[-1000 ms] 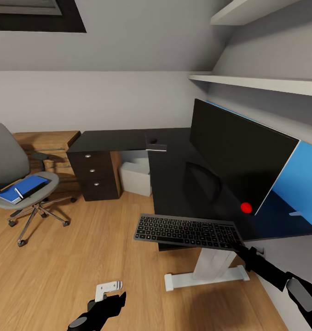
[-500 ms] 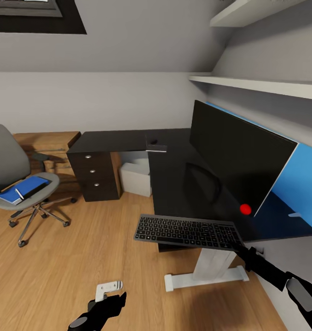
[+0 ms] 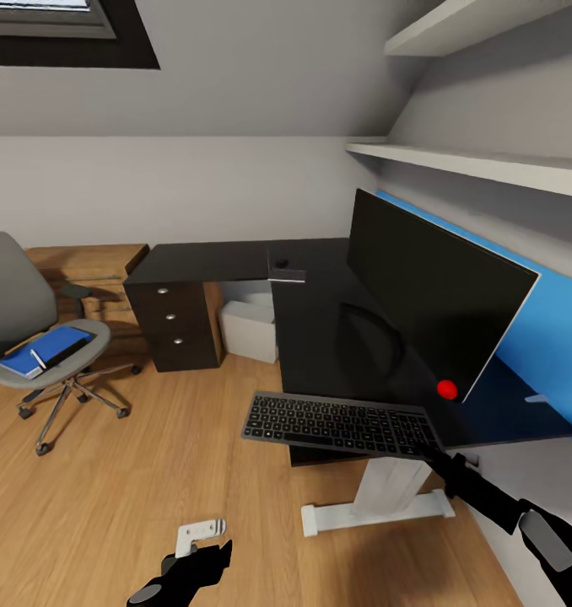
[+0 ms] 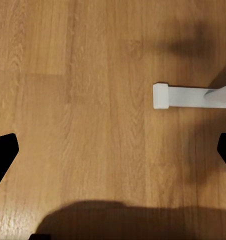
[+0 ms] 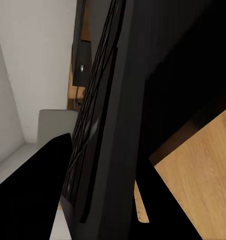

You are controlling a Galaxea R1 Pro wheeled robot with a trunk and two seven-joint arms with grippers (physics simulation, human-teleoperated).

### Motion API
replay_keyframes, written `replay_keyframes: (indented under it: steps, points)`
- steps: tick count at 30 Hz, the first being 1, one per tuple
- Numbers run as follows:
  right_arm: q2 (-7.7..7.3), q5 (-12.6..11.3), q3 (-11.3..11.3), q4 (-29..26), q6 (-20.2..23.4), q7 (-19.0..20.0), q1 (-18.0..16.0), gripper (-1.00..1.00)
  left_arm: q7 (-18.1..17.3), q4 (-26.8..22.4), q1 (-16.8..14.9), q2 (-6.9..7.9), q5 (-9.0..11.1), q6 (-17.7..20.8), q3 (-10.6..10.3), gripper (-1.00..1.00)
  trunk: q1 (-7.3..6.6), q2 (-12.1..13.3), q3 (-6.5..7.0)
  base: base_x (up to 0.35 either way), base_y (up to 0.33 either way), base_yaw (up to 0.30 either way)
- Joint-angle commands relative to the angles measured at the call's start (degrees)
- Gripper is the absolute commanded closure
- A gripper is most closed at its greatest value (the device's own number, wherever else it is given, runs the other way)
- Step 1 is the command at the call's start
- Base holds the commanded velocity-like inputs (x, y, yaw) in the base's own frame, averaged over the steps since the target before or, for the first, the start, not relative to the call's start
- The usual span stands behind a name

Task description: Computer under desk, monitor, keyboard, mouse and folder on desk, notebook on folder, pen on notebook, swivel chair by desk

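Placing the keyboard (image 3: 343, 424): clamped by right gripper (image 3: 435, 453) at its five-o'clock corner, overhanging desk (image 3: 320, 337) edge, monitor (image 3: 429, 312) at one o'clock. Next: slide onto desktop, release. Left gripper (image 4: 113, 150) spread wide, empty.

My right gripper (image 3: 438, 456) is clamped on the keyboard (image 3: 341, 423), which overhangs the desk's (image 3: 320, 329) front edge. Ahead, the monitor (image 3: 434, 303) stands along the right edge and blocks that side. The desk's middle and left edge lie bare. Near the far edge, two small items (image 3: 284, 267) sit. My left gripper (image 3: 203, 563) hangs spread over open floor (image 4: 83, 100).
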Motion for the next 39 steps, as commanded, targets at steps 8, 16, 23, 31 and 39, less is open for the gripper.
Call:
replay_keyframes:
  steps: [8, 16, 23, 31, 39]
  points:
    - [0.77, -0.2, 0.0, 0.2, 0.3, 0.1, 0.0, 1.0, 0.2, -0.1, 0.0, 0.01, 0.6, 0.2, 0.0, -1.0, 0.0, 0.0, -0.05, 0.0, 0.0, 0.0]
    - [0.83, -0.2, 0.0, 0.2, 0.4, 0.2, 0.0, 1.0, 0.2, 0.2, 0.0, 0.01, 0.6, 0.2, 0.0, -1.0, 0.0, 0.0, -0.05, -0.082, 0.243, 0.0]
    - [0.88, -0.2, 0.0, 0.4, 0.3, 0.2, 0.0, 1.0, 0.2, 1.5, 0.0, 0.01, 0.6, 0.2, 0.0, -1.0, 0.0, 0.0, -0.05, -0.127, 0.213, 0.0]
    - [0.96, -0.2, 0.0, 0.3, 0.3, 0.2, 0.0, 1.0, 0.2, 2.5, 0.0, -0.07, 0.5, 0.2, -0.2, -1.0, 0.0, 0.0, -0.05, -0.021, 0.034, 0.0]
    - [0.98, -0.2, 0.1, -0.2, 0.1, 0.2, 0.0, 1.0, 0.2, 2.8, 0.0, -0.1, 0.5, 0.2, -0.3, -1.0, -1.32, 2.4, 1.02, 0.0, 0.0, 0.0]
